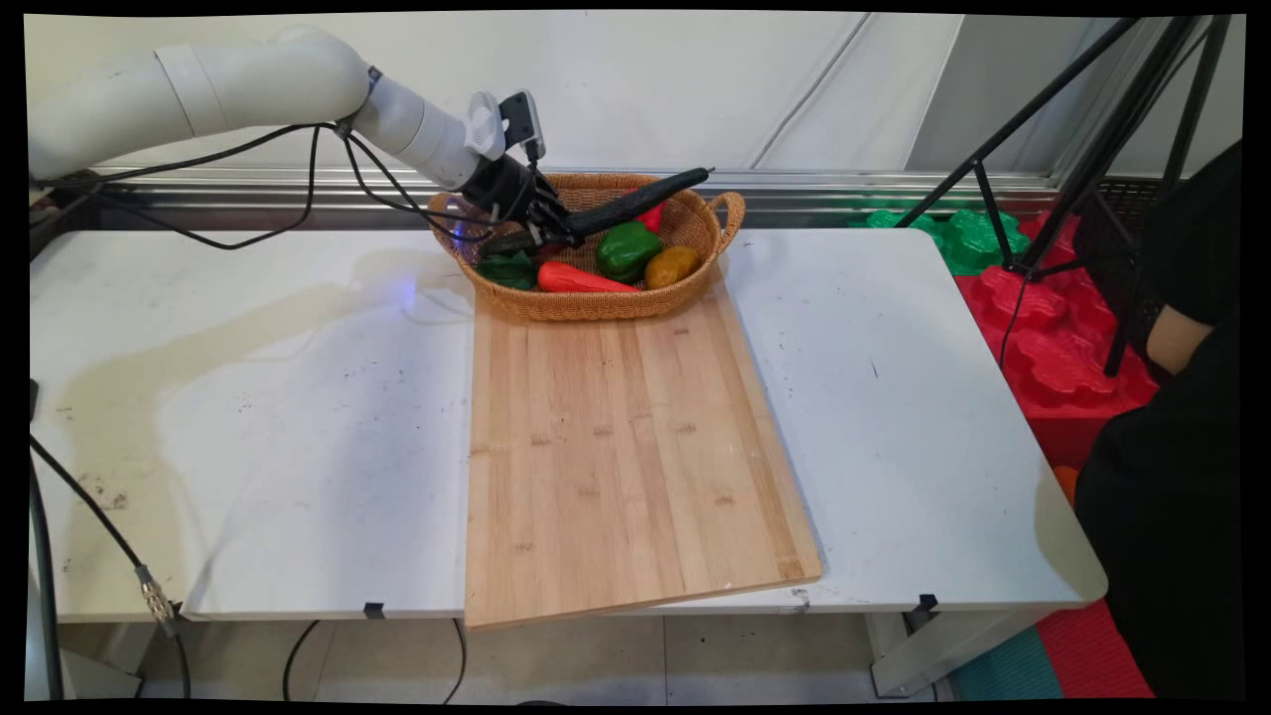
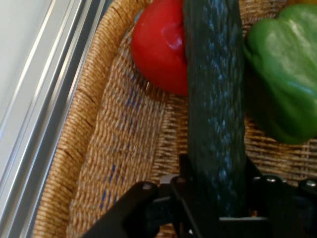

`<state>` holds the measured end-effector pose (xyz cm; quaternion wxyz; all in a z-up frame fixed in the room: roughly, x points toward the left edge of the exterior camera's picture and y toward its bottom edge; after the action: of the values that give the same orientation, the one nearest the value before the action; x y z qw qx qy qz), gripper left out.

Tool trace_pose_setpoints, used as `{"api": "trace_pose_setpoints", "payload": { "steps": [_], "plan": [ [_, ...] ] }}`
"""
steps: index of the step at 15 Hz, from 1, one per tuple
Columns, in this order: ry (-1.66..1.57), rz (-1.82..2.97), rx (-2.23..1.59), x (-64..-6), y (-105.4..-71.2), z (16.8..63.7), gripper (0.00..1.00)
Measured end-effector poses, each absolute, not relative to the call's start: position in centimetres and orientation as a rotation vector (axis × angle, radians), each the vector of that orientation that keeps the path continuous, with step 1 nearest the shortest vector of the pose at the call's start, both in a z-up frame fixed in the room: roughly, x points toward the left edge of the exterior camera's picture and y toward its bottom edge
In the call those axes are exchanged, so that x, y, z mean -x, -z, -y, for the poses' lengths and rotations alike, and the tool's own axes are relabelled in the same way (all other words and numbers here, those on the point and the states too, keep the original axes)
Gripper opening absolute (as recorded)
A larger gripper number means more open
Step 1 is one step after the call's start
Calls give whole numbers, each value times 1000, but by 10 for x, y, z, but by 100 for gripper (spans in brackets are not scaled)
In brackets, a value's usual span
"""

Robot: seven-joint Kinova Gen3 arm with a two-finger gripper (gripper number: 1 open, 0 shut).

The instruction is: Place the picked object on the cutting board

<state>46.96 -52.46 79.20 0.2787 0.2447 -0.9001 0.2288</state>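
Cucumber (image 1: 635, 204), long and dark green, is held between the closed fingers of the black gripper (image 1: 552, 230) and is raised at a slant over a woven wicker basket (image 1: 596, 303), its far tip reaching past the basket's back rim. Beneath it in the basket are seen a green bell pepper (image 1: 628, 250), a red pepper (image 1: 576, 279) lying lengthwise, a yellow-orange pepper (image 1: 671, 266), a darker green vegetable (image 1: 506, 269) on the left and a red vegetable (image 1: 650, 215) largely hidden behind the cucumber. The basket is set on the far end of a bamboo cutting board (image 1: 626, 447), which is laid on a white table (image 1: 248, 417) and overhangs its near edge. Black cables (image 1: 328, 169) are draped from the arm toward the basket's left side. To the right of the table, red and green foam blocks (image 1: 1043, 328), a black tripod (image 1: 1102, 149) and a figure in dark clothing (image 1: 1182, 417) are visible against a pale wall.

From the hand camera, the cucumber (image 2: 215, 109) is shown running up from the gripper (image 2: 218, 198), with the red vegetable (image 2: 161, 47), possibly a tomato, beside it on one side, the green pepper (image 2: 282, 74) on the other, and the basket's weave (image 2: 114, 148) below.
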Motion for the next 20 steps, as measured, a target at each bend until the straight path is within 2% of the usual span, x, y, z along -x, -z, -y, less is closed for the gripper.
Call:
{"api": "trace_pose_setpoints", "payload": {
  "steps": [7, 20],
  "plan": [
    [-613, 2372, -684, -470, -798, 521, 0],
    [-622, 2216, -676, -489, -860, 459, 0]
  ]
}}
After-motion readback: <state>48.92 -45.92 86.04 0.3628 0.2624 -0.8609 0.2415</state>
